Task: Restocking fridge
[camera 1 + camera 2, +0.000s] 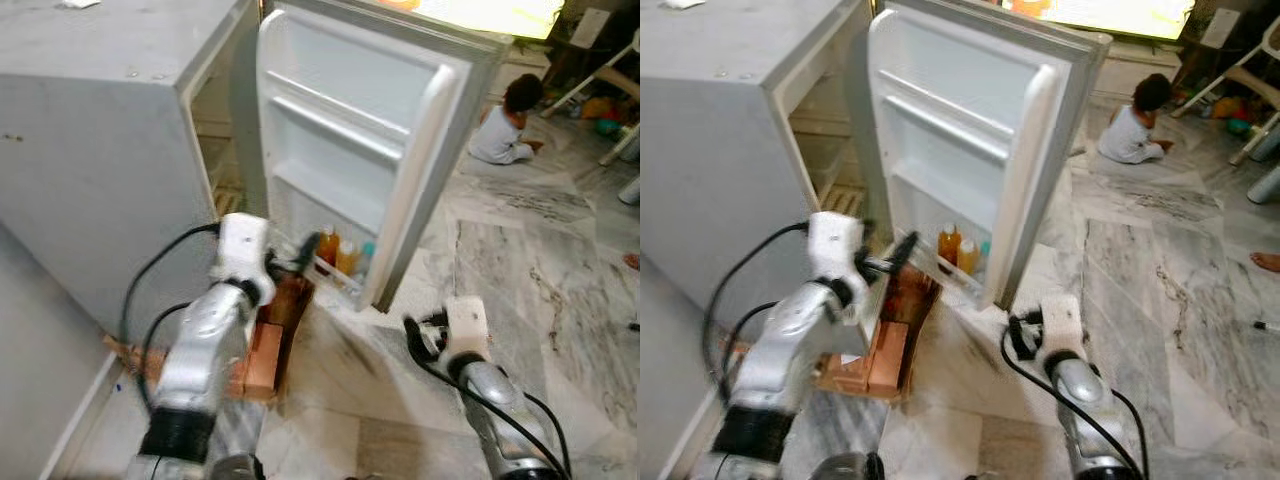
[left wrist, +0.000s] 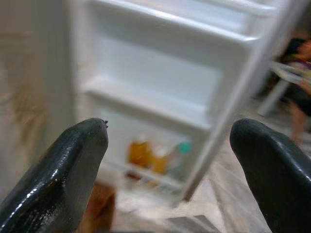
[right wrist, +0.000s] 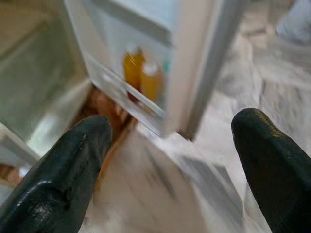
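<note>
Though blurred, bottles (image 1: 958,250) apparently occupy fridge door (image 1: 960,150).

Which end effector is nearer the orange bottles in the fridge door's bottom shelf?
Left. The left end effector is raised well short of the orange bottles, open and empty. The right end effector hangs lower over the marble floor, past the door's outer edge.

Silver arms, white wrist housings, looping black cables; left claw (image 1: 306,250), right claw (image 1: 415,335): glossy black fingers.
</note>
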You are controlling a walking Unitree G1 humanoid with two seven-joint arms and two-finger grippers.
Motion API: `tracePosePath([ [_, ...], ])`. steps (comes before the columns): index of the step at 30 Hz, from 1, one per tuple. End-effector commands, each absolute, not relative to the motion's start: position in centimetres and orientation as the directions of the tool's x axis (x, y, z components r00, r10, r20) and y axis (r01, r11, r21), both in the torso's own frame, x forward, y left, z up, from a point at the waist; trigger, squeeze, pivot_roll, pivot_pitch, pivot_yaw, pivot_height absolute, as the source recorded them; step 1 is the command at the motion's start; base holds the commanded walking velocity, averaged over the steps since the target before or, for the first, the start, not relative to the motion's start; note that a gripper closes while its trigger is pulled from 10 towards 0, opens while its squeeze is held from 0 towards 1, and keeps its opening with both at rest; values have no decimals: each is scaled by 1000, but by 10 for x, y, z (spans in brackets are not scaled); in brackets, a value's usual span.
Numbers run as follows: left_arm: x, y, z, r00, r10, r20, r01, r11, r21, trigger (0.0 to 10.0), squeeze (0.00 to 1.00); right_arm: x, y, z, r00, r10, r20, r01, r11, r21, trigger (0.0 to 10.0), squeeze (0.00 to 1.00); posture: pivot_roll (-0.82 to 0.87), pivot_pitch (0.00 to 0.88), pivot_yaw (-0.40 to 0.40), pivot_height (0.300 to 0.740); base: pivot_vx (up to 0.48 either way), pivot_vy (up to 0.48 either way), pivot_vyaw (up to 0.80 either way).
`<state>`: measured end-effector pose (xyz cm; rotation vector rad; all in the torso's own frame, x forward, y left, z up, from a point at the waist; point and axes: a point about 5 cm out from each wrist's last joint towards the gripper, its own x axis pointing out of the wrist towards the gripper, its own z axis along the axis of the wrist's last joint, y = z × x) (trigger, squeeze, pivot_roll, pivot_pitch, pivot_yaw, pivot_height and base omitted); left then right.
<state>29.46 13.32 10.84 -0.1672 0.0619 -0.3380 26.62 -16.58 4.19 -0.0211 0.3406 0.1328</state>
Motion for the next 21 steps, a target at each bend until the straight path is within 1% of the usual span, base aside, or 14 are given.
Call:
tracePosePath([
  [1,292,138,110,948,-318,-29,310,937,-158,10000,0,266,-174,40,935,96,-342,-105,994,-9,10000,0,67,32,-61,740,0,-469,0],
  [2,284,153,104,957,-283,-62,274,954,-121,10000,0,269,-171,40,936,99,-339,-106,994,-2,10000,0,89,29,-64,740,0,-469,0],
  [7,278,164,102,963,-259,-81,254,965,-68,10000,0,272,-170,40,935,107,-337,-113,994,1,10000,0,97,28,-61,740,0,-457,0],
  [10,279,161,105,969,-235,-80,231,971,-56,10000,0,277,-168,42,940,107,-324,-114,993,-1,10000,0,96,27,-63,740,316,-358,0],
  [15,279,154,104,962,-260,-85,259,966,-24,10000,0,278,-163,41,939,118,-324,-136,990,-34,10000,0,93,23,-62,740,361,-311,0],
  [19,269,154,97,958,-263,-110,263,965,-13,10000,0,278,-163,38,934,114,-337,-131,991,-28,10000,0,80,21,-53,740,386,-278,0],
  [21,265,157,91,960,-244,-135,248,969,13,10000,0,278,-164,37,935,114,-337,-130,991,-26,10000,0,80,21,-53,740,407,-249,-800],
])
